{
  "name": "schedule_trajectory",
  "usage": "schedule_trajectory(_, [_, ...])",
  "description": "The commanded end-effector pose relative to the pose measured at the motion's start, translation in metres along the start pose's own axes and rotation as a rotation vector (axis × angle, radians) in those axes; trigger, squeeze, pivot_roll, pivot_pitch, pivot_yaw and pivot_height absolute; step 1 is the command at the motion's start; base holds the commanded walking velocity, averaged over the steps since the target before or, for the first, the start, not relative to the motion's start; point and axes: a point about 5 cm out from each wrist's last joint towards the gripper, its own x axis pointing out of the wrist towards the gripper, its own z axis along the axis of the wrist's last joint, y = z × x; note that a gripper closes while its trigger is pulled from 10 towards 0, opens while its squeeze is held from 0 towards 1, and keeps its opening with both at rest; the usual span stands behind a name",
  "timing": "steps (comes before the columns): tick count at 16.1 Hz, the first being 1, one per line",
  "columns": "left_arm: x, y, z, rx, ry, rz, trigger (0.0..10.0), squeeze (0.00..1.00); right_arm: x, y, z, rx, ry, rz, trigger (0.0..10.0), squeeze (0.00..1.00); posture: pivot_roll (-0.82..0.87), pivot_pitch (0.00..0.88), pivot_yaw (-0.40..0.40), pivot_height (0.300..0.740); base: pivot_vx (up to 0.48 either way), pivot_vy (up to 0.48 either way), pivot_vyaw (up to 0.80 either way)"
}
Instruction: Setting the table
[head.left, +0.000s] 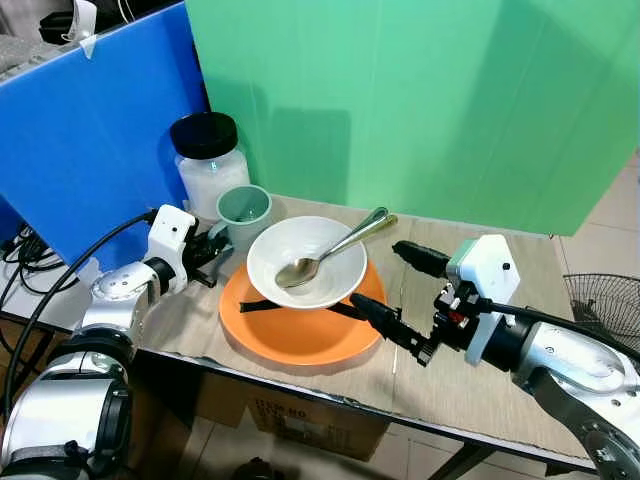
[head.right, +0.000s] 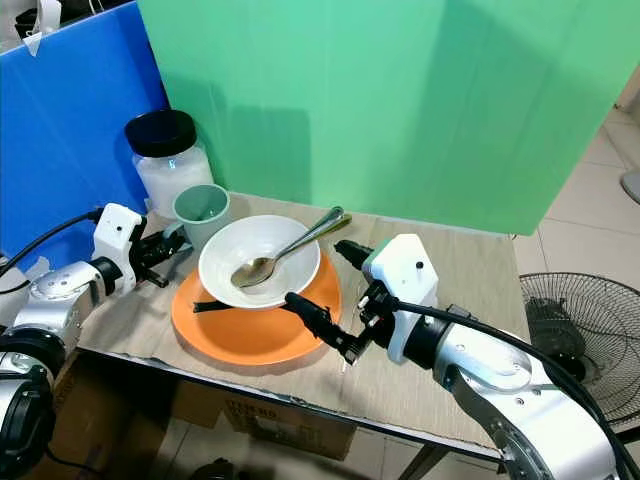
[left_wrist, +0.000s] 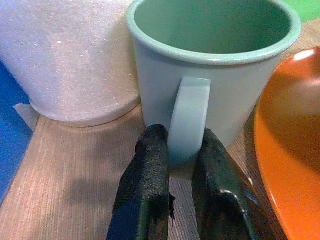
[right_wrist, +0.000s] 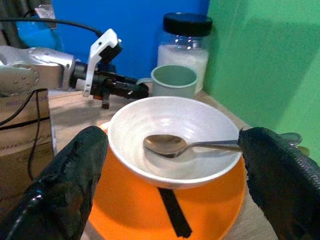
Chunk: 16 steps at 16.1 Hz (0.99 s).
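A pale green mug (head.left: 244, 213) stands on the wooden table (head.left: 470, 385) beside a jar. My left gripper (left_wrist: 175, 165) is shut on the mug's handle (left_wrist: 187, 120), one black finger on each side. An orange plate (head.left: 300, 335) carries a white bowl (head.left: 305, 262) with a metal spoon (head.left: 330, 252) resting in it, its handle pointing to the far right. My right gripper (head.left: 400, 290) stands open just right of the plate, its fingers (right_wrist: 280, 170) spread wide, holding nothing. A black strip (right_wrist: 172, 212) lies on the plate under the bowl.
A glass jar (head.left: 208, 165) of white powder with a black lid stands behind the mug. Blue (head.left: 90, 150) and green (head.left: 420, 100) boards wall the table's back. A fan (head.left: 600, 300) stands on the floor at right. A cardboard box (head.left: 300, 420) sits under the table.
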Motion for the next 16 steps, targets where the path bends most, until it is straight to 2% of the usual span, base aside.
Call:
schedule_trajectory(1, [-0.002,0.008,0.009,-0.006,-0.040,0.039,0.0,0.00,0.001,-0.005,0.004,-0.024,-0.028,-0.043,10.0,0.00,-0.02,0.000,0.082,0.727,0.000,0.000,0.00])
schedule_trajectory(4, [-0.003,0.012,0.024,0.011,-0.148,0.092,0.0,0.00,0.004,-0.020,0.009,-0.019,-0.093,-0.162,10.0,0.00,0.01,0.000,0.089,0.727,0.000,0.000,0.00])
schedule_trajectory(7, [-0.003,0.016,0.038,0.026,-0.229,0.158,0.0,0.00,0.012,-0.025,0.014,-0.021,-0.138,-0.191,10.0,0.00,0.04,0.000,0.084,0.727,0.000,0.000,0.00])
schedule_trajectory(8, [-0.005,0.020,0.053,0.041,-0.300,0.186,0.0,0.00,0.017,-0.030,0.018,-0.011,-0.181,-0.234,10.0,0.00,0.06,0.000,0.081,0.727,0.000,0.000,0.00])
schedule_trajectory(11, [-0.007,0.022,0.074,0.066,-0.393,0.199,0.0,0.00,0.018,-0.042,0.019,0.020,-0.211,-0.354,10.0,0.00,0.07,0.000,0.074,0.727,0.000,0.000,0.00])
schedule_trajectory(12, [-0.009,0.022,0.091,0.096,-0.454,0.204,0.0,0.00,0.016,-0.049,0.022,0.024,-0.234,-0.419,10.0,0.00,0.07,0.000,0.071,0.727,0.000,0.000,0.00])
schedule_trajectory(13, [-0.010,0.018,0.111,0.126,-0.523,0.196,0.0,0.00,0.015,-0.054,0.023,0.044,-0.253,-0.482,10.0,0.00,0.08,0.000,0.068,0.727,0.000,0.000,0.00])
schedule_trajectory(14, [-0.012,0.005,0.140,0.151,-0.615,0.153,0.0,0.00,0.011,-0.059,0.023,0.069,-0.286,-0.569,10.0,0.00,0.08,0.000,0.068,0.727,0.000,0.000,-0.74])
schedule_trajectory(16, [-0.012,-0.014,0.163,0.127,-0.694,0.110,0.0,0.00,0.009,-0.061,0.020,0.050,-0.275,-0.619,10.0,0.00,0.08,0.000,0.062,0.727,0.000,0.000,-0.76])
